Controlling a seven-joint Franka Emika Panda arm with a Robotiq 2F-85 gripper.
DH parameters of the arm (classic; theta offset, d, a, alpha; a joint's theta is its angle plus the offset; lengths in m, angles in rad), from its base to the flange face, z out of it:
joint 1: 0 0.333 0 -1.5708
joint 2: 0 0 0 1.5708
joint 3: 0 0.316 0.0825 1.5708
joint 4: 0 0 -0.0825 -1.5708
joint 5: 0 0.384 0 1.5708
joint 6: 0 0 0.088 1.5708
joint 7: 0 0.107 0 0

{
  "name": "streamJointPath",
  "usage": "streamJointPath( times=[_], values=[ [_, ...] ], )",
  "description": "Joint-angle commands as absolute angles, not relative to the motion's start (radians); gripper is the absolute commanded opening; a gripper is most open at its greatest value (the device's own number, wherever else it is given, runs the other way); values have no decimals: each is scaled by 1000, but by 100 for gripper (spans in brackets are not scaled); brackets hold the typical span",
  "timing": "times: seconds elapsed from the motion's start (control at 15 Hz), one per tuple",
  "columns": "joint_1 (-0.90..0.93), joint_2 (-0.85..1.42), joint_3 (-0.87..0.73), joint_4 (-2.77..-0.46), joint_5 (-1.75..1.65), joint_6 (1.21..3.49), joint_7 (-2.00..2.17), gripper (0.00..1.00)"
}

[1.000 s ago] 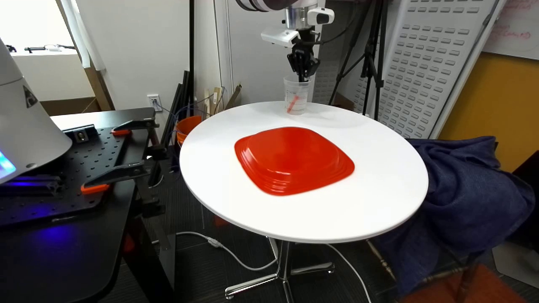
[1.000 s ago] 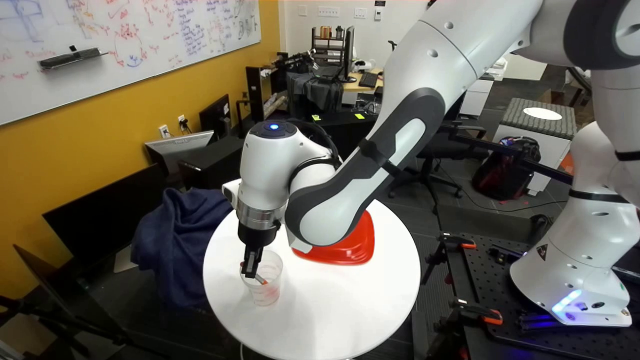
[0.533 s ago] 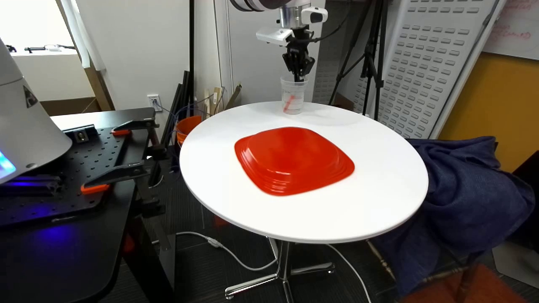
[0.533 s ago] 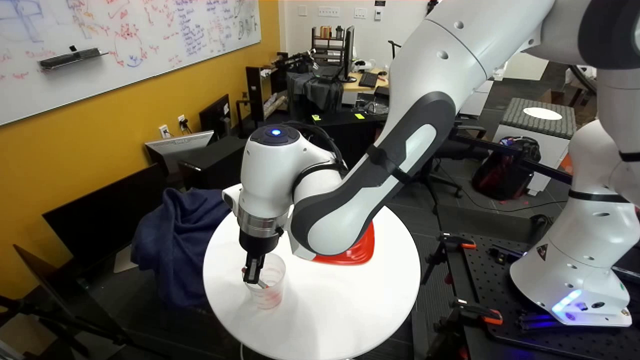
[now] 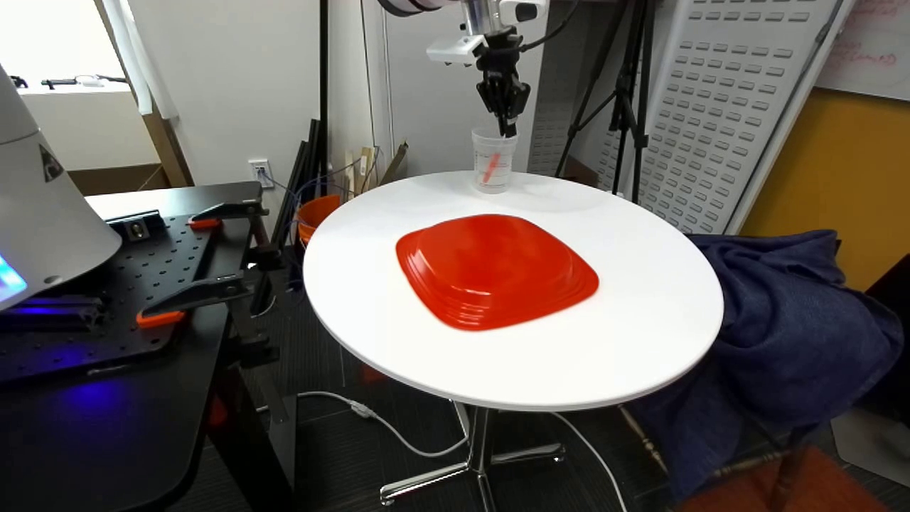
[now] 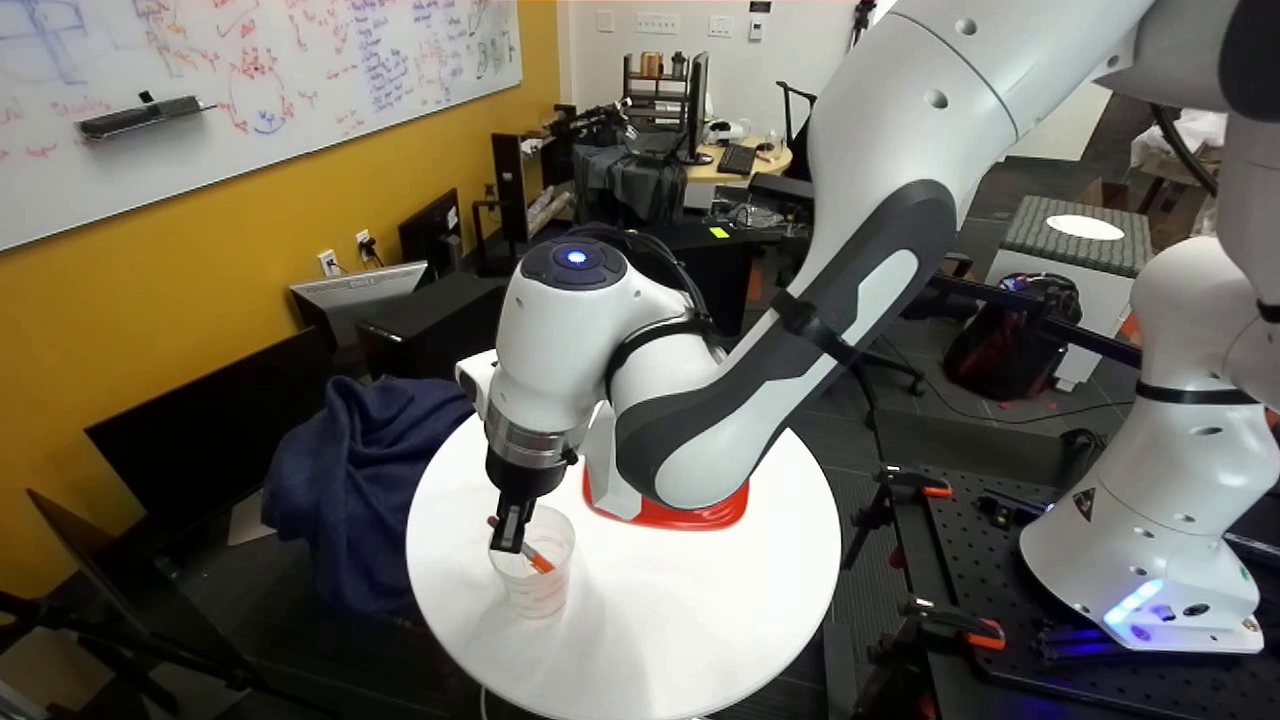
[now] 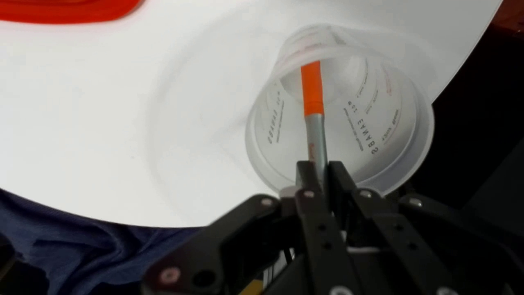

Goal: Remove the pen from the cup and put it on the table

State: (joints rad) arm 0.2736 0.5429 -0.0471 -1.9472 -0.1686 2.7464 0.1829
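Black two-fingered pincer (image 7: 321, 166): wrist view, lower centre, nearly closed, pinching the slim orange-and-grey pen (image 7: 313, 104); narrow grip may slip.
Clear plastic cup (image 5: 504, 171): in an exterior view, upper centre, near the round white surface's (image 5: 640, 341) far edge; tipping could drop it.
Pen (image 6: 540, 563): in an exterior view, lower centre, slanting into the cup; sideways pull may snag the rim.

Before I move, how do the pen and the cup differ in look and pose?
The pen is slim, orange and grey; the cup is far wider and see-through. The pen slants into the cup, clamped in the gripper; the cup stands upright on the table, ungripped. Both show in all three views.
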Motion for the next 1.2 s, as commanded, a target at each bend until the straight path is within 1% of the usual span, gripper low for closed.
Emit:
streamJointPath(
  times=[0.0,0.73,1.13],
  values=[
    [333,481,-112,-2015,-244,2796,276,3],
    [479,380,-258,-2118,-427,2905,470,3],
    [583,311,-367,-2168,-555,2929,600,3]
  ],
)
